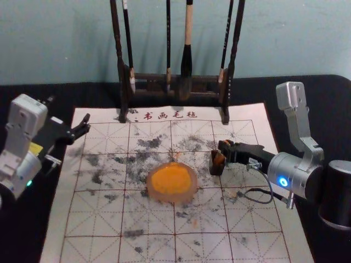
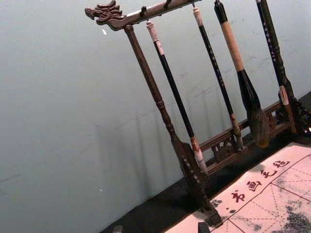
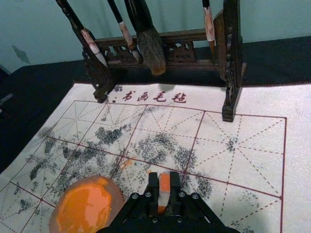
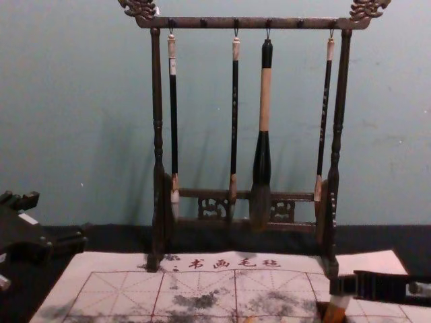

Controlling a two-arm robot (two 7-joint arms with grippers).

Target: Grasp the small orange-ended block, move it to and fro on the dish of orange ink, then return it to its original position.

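Right of the dish (image 1: 191, 193), my right gripper (image 1: 222, 149) is shut on the small orange-ended block (image 1: 219, 159), beside a dark shape at the block's lower part. In the right wrist view the right gripper (image 3: 164, 180) pinches the block (image 3: 164, 198), whose pale middle shows between orange parts. Orange ink (image 3: 83, 208) covers the dish's middle. The block (image 4: 335, 310) also shows at the chest view's lower right; whether it touches the mat I cannot tell. My left gripper (image 1: 68, 113) is parked, open, at the left; its tips (image 2: 160, 229) stand apart in its wrist view.
A dark wooden rack (image 4: 158, 134) with several hanging brushes stands behind the mat, near the wall. The gridded calligraphy mat (image 1: 148, 219) carries black ink smudges and lies on a black tabletop (image 1: 33, 230). A looped cable (image 1: 258, 201) hangs by the right gripper.
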